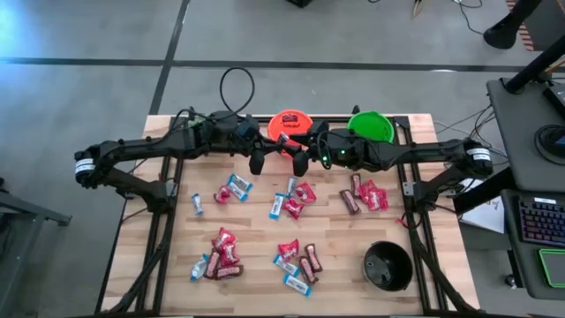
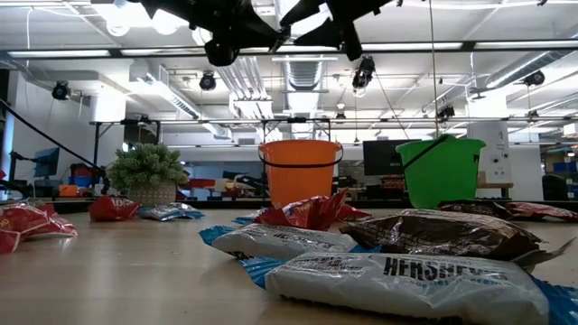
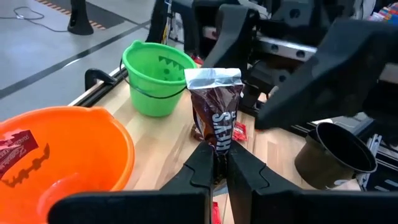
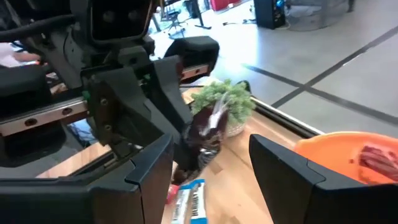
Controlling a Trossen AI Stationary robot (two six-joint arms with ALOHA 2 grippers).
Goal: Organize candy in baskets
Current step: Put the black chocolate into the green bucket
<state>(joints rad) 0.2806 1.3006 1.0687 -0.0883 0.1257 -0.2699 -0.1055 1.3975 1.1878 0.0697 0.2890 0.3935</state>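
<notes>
My left gripper [image 3: 219,171] hangs above the table just in front of the orange basket [image 1: 290,122] and is shut on a dark brown candy bar [image 3: 215,106]. My right gripper [image 4: 214,180] is open and faces it closely from the right [image 1: 300,161]. The brown bar [image 4: 208,134] shows beyond the right gripper's gap, apart from its fingers. A red packet [image 3: 15,146] lies inside the orange basket. The green basket [image 1: 371,125] stands at the far edge and the black basket [image 1: 388,265] near the right front corner. Loose candy [image 1: 291,201] lies scattered over the table. My left gripper pinches the brown bar by one end [image 3: 219,152] between its two fingers. The bar sticks out past the fingertips, its silver crimped end [image 3: 213,78] farthest from them. It is lifted clear of the table.
A small potted plant [image 4: 227,102] stands on the table's left part. Heaps of red packets, brown bars and blue-and-white bars lie across the middle [image 1: 362,196] and near part [image 1: 221,256] of the table. The two arms are close together over the far middle.
</notes>
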